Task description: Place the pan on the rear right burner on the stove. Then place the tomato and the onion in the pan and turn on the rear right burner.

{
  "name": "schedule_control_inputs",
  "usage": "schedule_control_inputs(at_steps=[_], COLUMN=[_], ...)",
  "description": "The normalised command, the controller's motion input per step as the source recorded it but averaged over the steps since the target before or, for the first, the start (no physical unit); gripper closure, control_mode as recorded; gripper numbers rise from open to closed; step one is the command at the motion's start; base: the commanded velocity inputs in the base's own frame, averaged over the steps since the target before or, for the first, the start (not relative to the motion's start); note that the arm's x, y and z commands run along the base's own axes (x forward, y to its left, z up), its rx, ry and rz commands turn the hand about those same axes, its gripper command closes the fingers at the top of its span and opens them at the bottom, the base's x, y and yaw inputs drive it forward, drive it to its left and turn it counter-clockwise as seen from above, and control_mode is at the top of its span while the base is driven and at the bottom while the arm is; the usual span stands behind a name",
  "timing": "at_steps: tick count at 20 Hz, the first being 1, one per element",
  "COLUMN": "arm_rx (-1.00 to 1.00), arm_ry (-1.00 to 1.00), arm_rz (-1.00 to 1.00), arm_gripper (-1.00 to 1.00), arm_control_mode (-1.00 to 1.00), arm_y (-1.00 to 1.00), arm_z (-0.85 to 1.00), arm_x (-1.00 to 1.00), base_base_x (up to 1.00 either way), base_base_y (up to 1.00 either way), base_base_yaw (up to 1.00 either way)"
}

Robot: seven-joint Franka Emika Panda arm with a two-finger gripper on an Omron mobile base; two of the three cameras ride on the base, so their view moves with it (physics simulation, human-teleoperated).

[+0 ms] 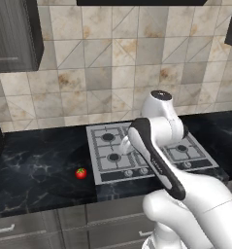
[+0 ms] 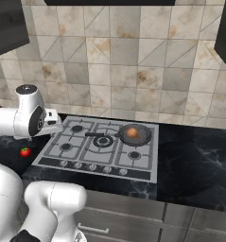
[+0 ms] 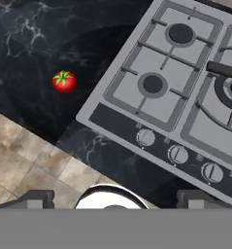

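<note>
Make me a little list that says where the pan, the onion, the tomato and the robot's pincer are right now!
pan: on the stove's rear right burner, handle pointing left over the middle burner
onion: inside the pan
tomato: on the dark counter, left of the stove, not in the pan
pincer: open, holding nothing, above the stove's front left corner
knobs: in a row along the stove's front edge
left to do: tomato into the pan, then burner on
</note>
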Motion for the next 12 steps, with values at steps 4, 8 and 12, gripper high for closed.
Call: schedule_control_inputs(at_steps=[4, 8, 12], arm_rx=[0.00, 0.00, 0.00], arm_ry=[0.08, 0.09, 0.09], arm_rz=[0.24, 0.18, 0.14], arm_gripper=[-1.00, -1.00, -1.00], arm_control_mode=[-1.00, -1.00, -1.00], arm_y=[0.47, 0.47, 0.48], arm_z=[-0.11, -0.16, -0.18], arm_x=[-0.02, 0.00, 0.00], base_base_x=[0.00, 0.00, 0.00], base_base_y=[0.00, 0.00, 0.00], base_base_yaw=[0.00, 0.00, 0.00])
